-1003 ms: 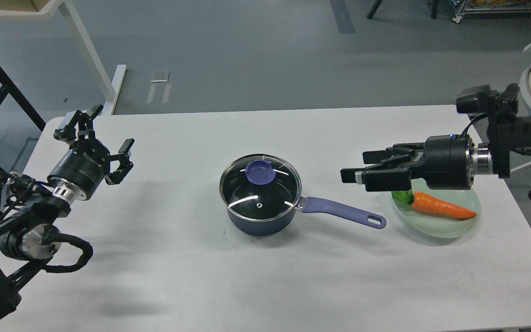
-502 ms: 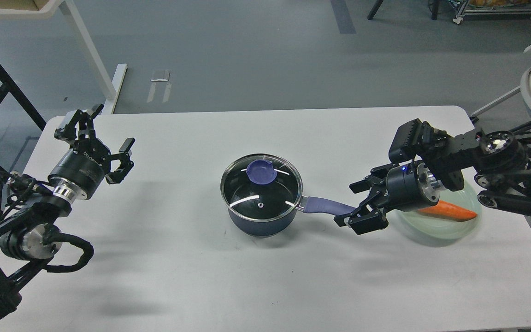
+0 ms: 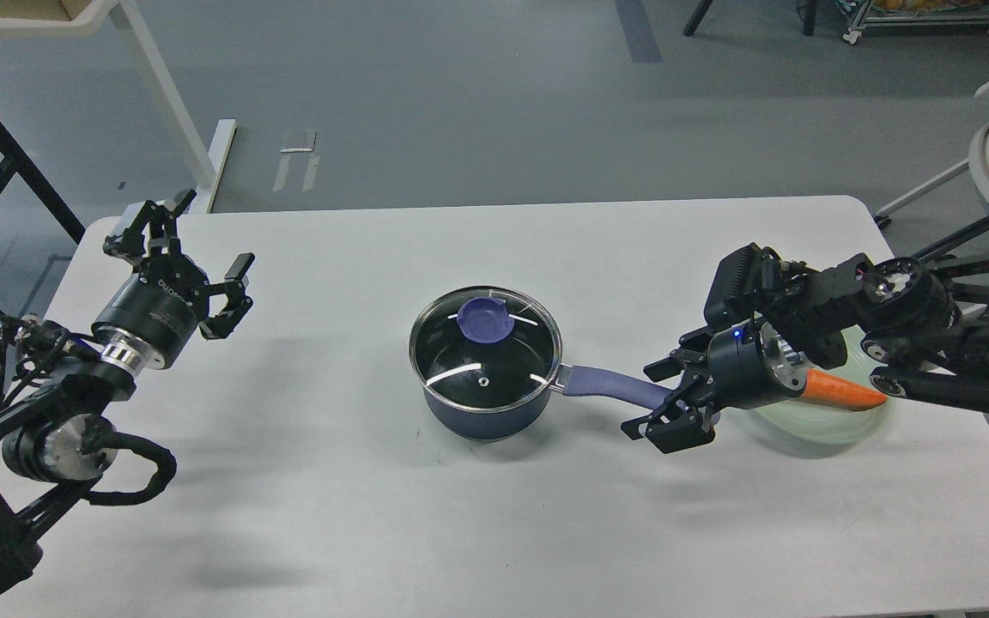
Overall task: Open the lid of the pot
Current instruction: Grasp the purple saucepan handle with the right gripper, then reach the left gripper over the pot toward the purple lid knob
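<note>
Both jaws apart; right gripper (image 3: 662,399) lower

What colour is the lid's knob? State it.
Purple-blue, seen best in the head view: the knob sits on the clear glass lid.

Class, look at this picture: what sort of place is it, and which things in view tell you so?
Probably a robotics lab, not a kitchen: a white table on a bare grey floor holds only the pot and a carrot on a plate.
</note>
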Robot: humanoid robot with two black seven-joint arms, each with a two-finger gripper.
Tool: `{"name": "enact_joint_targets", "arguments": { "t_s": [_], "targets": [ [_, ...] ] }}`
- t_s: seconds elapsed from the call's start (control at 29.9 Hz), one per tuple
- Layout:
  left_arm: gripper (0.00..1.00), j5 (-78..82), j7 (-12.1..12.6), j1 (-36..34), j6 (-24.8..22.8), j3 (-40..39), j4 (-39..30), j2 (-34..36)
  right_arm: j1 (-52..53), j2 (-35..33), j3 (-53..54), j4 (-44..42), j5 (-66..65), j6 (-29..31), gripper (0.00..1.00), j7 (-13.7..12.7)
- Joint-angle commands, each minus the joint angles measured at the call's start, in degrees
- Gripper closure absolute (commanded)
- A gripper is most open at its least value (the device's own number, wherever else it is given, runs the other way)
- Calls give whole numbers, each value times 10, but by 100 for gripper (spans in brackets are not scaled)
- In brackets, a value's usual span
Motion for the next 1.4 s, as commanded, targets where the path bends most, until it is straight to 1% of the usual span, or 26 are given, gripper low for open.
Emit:
{"name": "enact_joint_targets", "arguments": {
  "t_s": [0.0, 0.07, 0.1, 0.13, 0.3, 0.4, 0.47, 0.54, 0.6, 0.7, 0.77, 0.84, 0.97, 1.0, 1.07, 1.17, 1.3, 1.37],
  "targets": [
    [1, 9, 0, -5, 0, 3, 0, 0, 0, -4, -1, 0, -3, -1, 45, 0],
    [1, 14, 0, -6, 0, 3, 0, 1, 0, -4, -1, 0, -3, -1, 54, 0],
    [1, 20, 1, -8, 0, 4, 0, 2, 0, -5, -1, 0, -3, -1, 61, 0],
    [1, 28, 1, -11, 0, 4, 0, 3, 0, -5, -1, 0, -3, -1, 66, 0],
    [1, 84, 1, -33, -1, 4, 5, 16, 0, -5, -1, 0, -2, -1, 67, 0],
    [1, 185, -4, -68, -4, 4, 10, 18, 1, -4, -3, 0, -2, -1, 68, 0],
    [1, 273, -24, -95, -26, 4, 9, 18, 1, -4, -6, -1, -2, -1, 69, 0],
    [1, 378, -24, -132, -95, 4, 8, 20, 1, -4, -7, -1, -2, -1, 69, 0],
    [1, 490, -24, -171, -142, 5, 2, 19, 1, -3, -7, -1, -2, -1, 69, 0],
    [1, 645, -24, -212, -141, 17, -24, 10, 0, -2, -7, -1, 0, -2, 69, 0],
    [1, 732, -24, -241, -128, 42, -42, -4, 0, -1, -7, -1, 1, -2, 69, 0],
    [1, 812, -24, -273, -86, 93, -57, -22, 0, 0, -7, -1, 1, -2, 69, 0],
    [1, 923, -24, -335, 56, 232, -54, -32, -1, 1, -8, -1, 2, -2, 69, 0],
    [1, 936, -24, -352, 82, 268, -52, -36, -1, 1, -8, -1, 2, -2, 69, 0],
    [1, 948, -24, -379, 117, 332, -36, -52, -1, 0, -8, -1, 2, -2, 69, 0],
    [1, 956, -24, -385, 134, 364, 5, -76, -1, 1, -8, -1, 2, -2, 69, 0],
    [1, 991, -24, -384, 147, 367, 59, -112, -1, 0, -8, 0, 2, -2, 69, 0],
    [1, 995, -24, -382, 150, 367, 74, -120, -1, 1, -8, 0, 2, -2, 69, 0]
  ]
}}
